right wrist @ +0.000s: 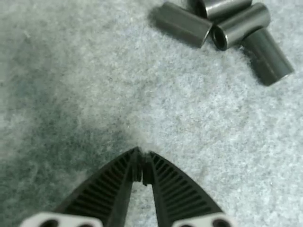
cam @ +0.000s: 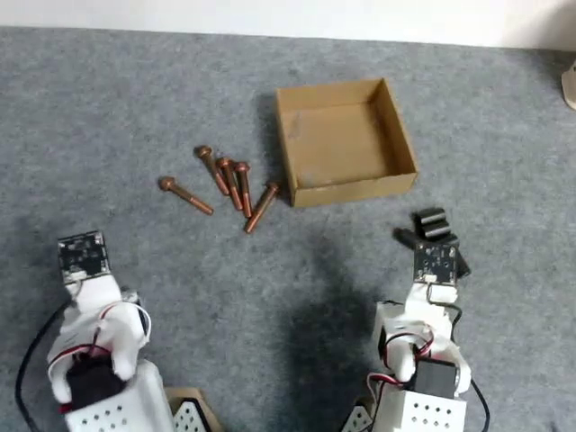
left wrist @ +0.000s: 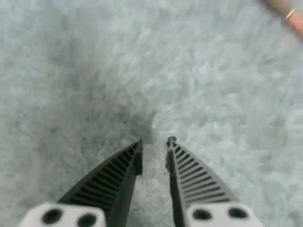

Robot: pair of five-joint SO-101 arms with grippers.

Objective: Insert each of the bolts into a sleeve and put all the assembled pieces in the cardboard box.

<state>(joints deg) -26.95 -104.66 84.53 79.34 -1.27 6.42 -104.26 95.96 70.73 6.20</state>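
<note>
1. Lying loose on the grey carpet (cam: 135, 99): five copper-coloured bolts (cam: 232, 183), just beside the near corner of the cardboard box (cam: 355, 189) on the left arm's side. Four are bunched in a rough fan. The fifth lies a little apart, further toward the left arm's side. All heads point away from the arms.
2. Cardboard box: upright, open-topped, at the far middle of the carpet. Its brown inner floor is in plain sight.
3. Sleeves (right wrist: 239, 26): dark metal tubes lying on their sides in a tight cluster, touching one another. Four can be counted in the right wrist view. In the high view the cluster sits near the box's other near corner, just ahead of the right arm (cam: 418, 342), and that arm's camera board partly covers it.
4. Left gripper (left wrist: 154, 144): jaws parted by a narrow gap with nothing between them, and carpet beneath the tips. A blurred copper bolt shaft shows at the edge of the left wrist view, well apart from the tips.
5. Right gripper (right wrist: 142, 156): jaws closed, tips meeting, gripping nothing. It points at bare carpet, and the sleeves lie ahead, apart from the tips.
6. Left arm (cam: 99, 333) and right arm stand at the near edge, one on each side. Bolts and sleeves lie in separate groups on opposite sides of the box.
</note>
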